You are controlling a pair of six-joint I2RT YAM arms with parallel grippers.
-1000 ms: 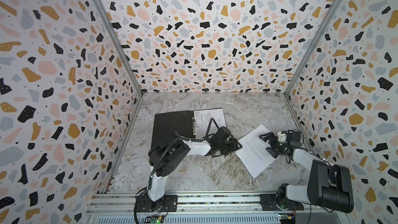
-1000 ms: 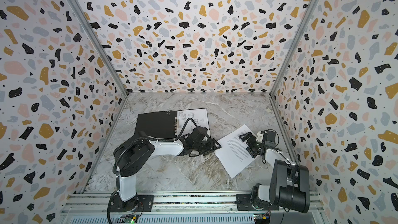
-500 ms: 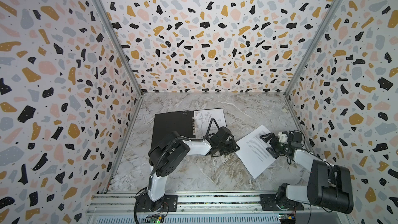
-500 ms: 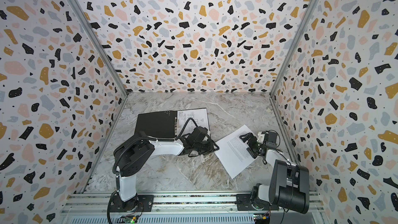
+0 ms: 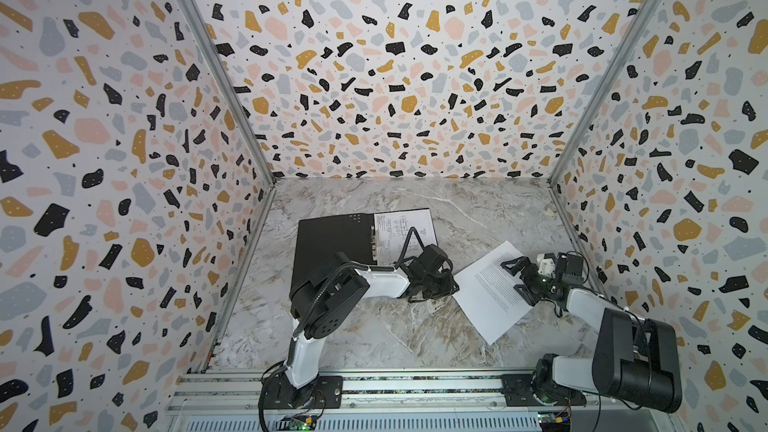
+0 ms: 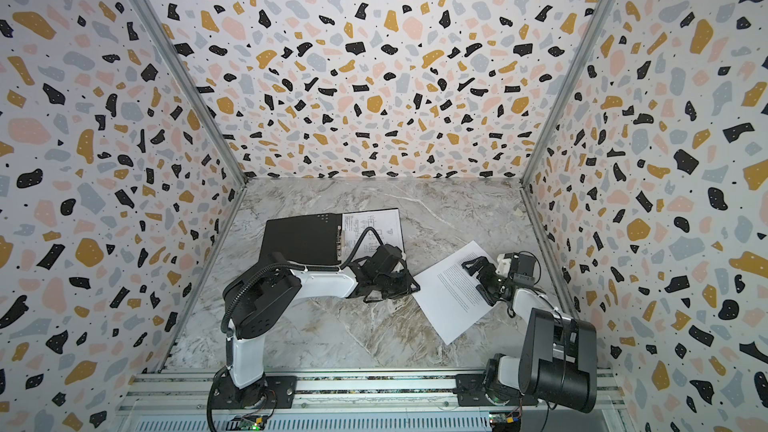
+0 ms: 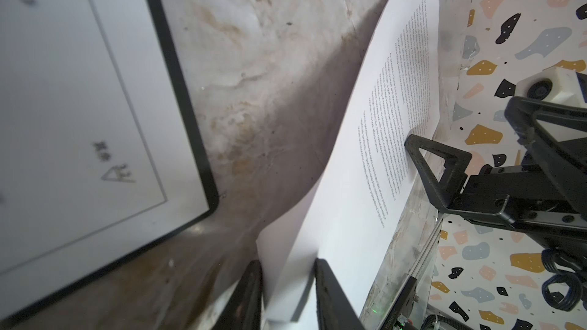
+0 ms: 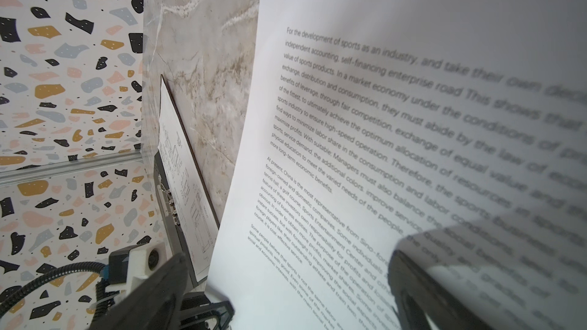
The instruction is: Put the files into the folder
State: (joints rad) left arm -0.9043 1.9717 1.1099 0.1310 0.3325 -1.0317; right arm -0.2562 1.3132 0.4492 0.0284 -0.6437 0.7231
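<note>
The folder [image 5: 332,241] [image 6: 301,238] lies open at the table's left middle, black inside up. The diagram file [image 5: 405,228] [image 7: 79,90] rests on its right half. The text file [image 5: 490,290] [image 6: 453,297] [image 8: 365,122] lies askew to the right, bowed up off the table. My left gripper [image 5: 451,285] [image 7: 287,263] is at that sheet's left corner. Its jaws stand narrowly apart, one under and one over the raised corner. My right gripper [image 5: 520,280] [image 8: 286,296] hangs wide open over the sheet's right side, and one fingertip [image 7: 411,142] touches the paper.
A metal clip [image 5: 375,238] runs down the folder's spine. Terrazzo-patterned walls close in the left, back and right, the right wall [image 5: 623,268] close behind my right arm. An aluminium rail [image 5: 415,386] carries both arm bases along the front edge.
My left gripper's jaws have narrowed around the text sheet's corner, which now stands raised between them. The right arm has barely moved and its jaws stay wide.
</note>
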